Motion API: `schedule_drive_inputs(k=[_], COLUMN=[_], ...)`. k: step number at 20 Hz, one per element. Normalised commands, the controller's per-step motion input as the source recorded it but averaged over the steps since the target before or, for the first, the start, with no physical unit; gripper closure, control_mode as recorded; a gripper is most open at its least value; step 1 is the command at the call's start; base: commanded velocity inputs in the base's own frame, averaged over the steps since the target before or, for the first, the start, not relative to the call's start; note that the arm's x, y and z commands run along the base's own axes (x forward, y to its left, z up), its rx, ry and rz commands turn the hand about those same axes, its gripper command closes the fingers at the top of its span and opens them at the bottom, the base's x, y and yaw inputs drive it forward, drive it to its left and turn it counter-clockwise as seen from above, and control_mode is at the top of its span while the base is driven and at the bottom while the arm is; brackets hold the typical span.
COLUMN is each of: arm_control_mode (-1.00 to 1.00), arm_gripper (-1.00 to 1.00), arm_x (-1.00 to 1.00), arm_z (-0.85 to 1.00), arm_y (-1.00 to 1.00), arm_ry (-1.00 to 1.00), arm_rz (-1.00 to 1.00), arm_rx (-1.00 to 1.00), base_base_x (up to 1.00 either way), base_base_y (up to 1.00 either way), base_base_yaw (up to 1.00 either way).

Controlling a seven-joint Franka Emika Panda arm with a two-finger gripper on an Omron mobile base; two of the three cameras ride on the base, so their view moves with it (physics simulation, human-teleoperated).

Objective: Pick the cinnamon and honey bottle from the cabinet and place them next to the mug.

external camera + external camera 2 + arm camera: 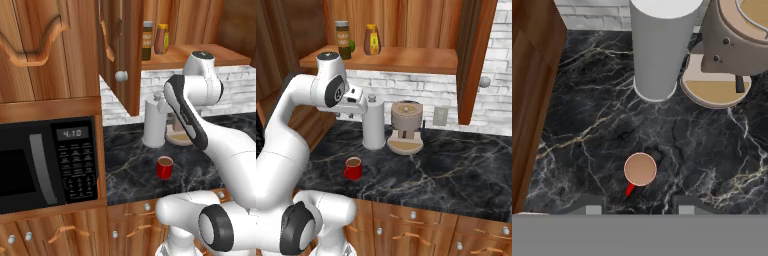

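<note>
Your pincer (636, 207) hangs above the dark marble surface (456, 165), its two fingertips spread apart with nothing between them. Looking down through the hand view, you see the mug (640, 170) almost straight below, just ahead of the tips, its brown inside facing up and a bit of its red handle showing.

In the right base view the mug (353, 168) stands on the surface near its front edge, to the left. Behind it stands the white paper-towel roll (374, 125), and just right of that the tan coffee machine (406, 127); the mug is apart from both.

The cabinet (406, 30) is open above the brick backsplash. On its shelf the cinnamon (343, 40) stands upright at the left, with the honey (372, 40) just beside it on the right, also upright; whether they touch you cannot tell. Something small and green peeks out between them, too hidden to name. The open door (472, 60) with its pale knob (485, 81) hangs at the right end of the shelf.

From the left base view you find the same pair on the shelf, cinnamon (147, 41) left and honey (161, 39) right, with the mug (164, 167) on the surface below and a microwave (47, 162) at the left.
</note>
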Motion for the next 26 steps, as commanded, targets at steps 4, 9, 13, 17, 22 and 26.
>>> schedule_drive_inputs(k=[4, 9, 13, 17, 22, 26], arm_control_mode=[-1.00, -1.00, -1.00, -1.00, -1.00, -1.00], arm_gripper=[-1.00, -1.00, -1.00, -1.00, -1.00, -1.00], arm_x=[-0.23, -0.14, -0.11, -0.01, -0.10, -0.11], arm_z=[0.06, 0.68, 0.89, 0.77, 0.75, 0.94], arm_y=[-0.01, 0.00, 0.00, 0.00, 0.00, 0.00], arm_ry=[-0.02, -0.15, -0.25, -0.34, -0.29, -0.09], arm_rz=[0.00, 0.00, 0.00, 0.00, 0.04, 0.09], arm_rx=[0.00, 0.00, 0.00, 0.00, 0.00, 0.00], base_base_x=[0.00, 0.00, 0.00, 0.00, 0.00, 0.00], base_base_y=[0.00, 0.00, 0.00, 0.00, 0.00, 0.00], base_base_yaw=[0.00, 0.00, 0.00, 0.00, 0.00, 0.00])
